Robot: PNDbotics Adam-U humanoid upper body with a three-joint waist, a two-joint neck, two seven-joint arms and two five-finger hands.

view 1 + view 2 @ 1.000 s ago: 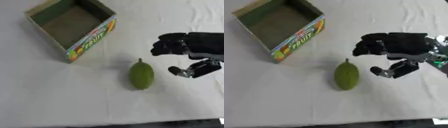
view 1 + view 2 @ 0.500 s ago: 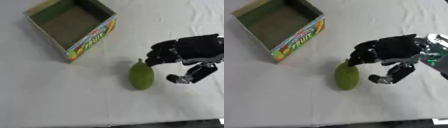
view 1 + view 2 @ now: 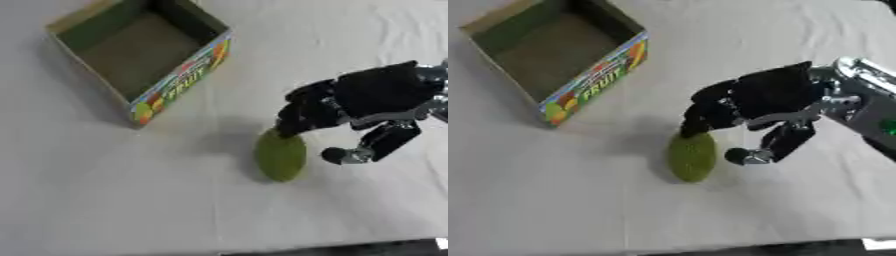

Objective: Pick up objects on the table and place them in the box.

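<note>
STEP: reaching to grasp green fruit [image 3: 281, 155] | HAND: right hand [image 3: 367, 100] spread around fruit, fingertips at its top end, thumb beside it, not closed | PLACE: fruit on table [image 3: 105, 200], near box [image 3: 179, 85], below-right of it | NEXT: close, lift, carry to box | UNCLEAR: fingertip contact; left hand unseen
</note>
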